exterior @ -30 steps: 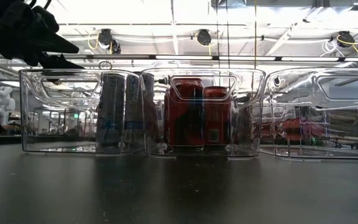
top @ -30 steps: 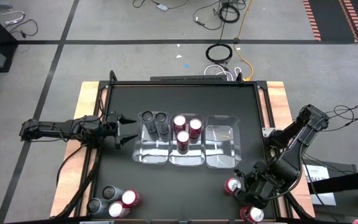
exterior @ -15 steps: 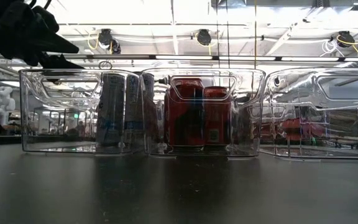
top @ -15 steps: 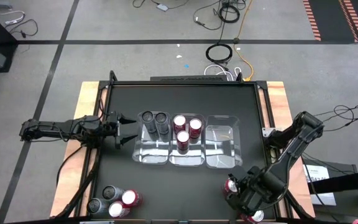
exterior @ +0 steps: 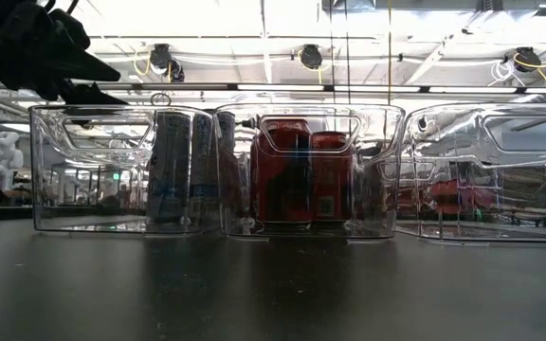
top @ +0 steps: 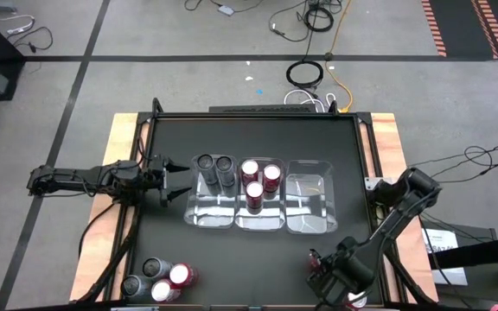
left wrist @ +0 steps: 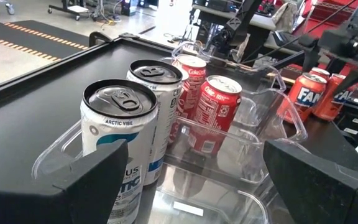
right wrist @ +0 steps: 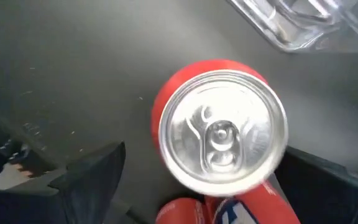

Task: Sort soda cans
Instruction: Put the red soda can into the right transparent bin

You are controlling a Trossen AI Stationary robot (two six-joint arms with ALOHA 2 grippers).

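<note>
On the tabletop [top: 258,259], from above, two silver cans [top: 215,168] and three red cans [top: 258,179] sit in clear trays [top: 307,216]; four loose cans [top: 158,280] wait near-left. Left gripper [top: 176,179] is spread, empty. Wrist view: right gripper [right wrist: 191,180] is released, straddling a red can [right wrist: 219,134].

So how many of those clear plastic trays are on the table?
3, side by side in a row mid-table: the left tray holds two silver cans, the middle tray holds three red cans, and the right tray looks empty. None seems hidden.
</note>
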